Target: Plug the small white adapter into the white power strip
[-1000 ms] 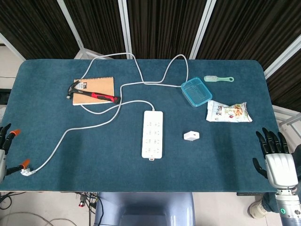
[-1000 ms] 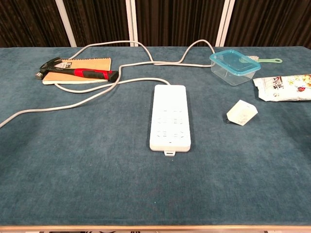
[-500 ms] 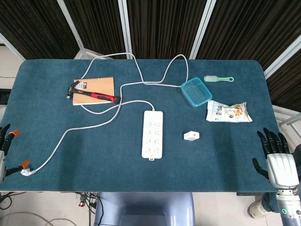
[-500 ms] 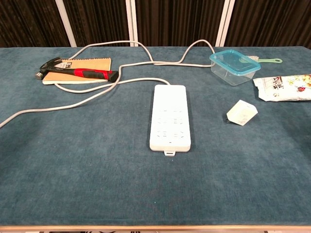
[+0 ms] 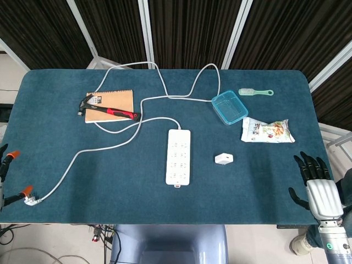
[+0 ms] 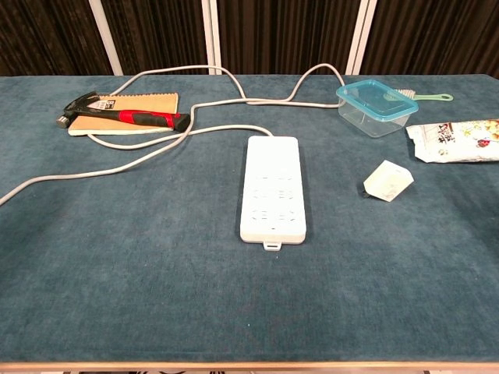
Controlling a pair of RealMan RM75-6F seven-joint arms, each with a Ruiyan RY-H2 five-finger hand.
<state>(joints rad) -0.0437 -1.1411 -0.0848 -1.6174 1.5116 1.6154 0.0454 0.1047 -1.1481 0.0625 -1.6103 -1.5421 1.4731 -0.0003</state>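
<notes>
The right hand [image 5: 314, 184] is seen at the desk's [image 5: 110, 176] near right edge, fingers spread, nothing held; of the left hand [image 5: 4, 165] only fingertips show at the left edge, so its state cannot be told. The small white adapter [image 5: 224, 159] lies just right of the white power strip [image 5: 178, 157], apart from it, well clear of both hands.

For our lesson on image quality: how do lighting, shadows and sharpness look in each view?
Head view: even, soft light, faint shadows, strip and adapter sharp. Chest view: equally sharp, the adapter casts only a small dark shadow at its base, mild glare on the clear box.
</notes>
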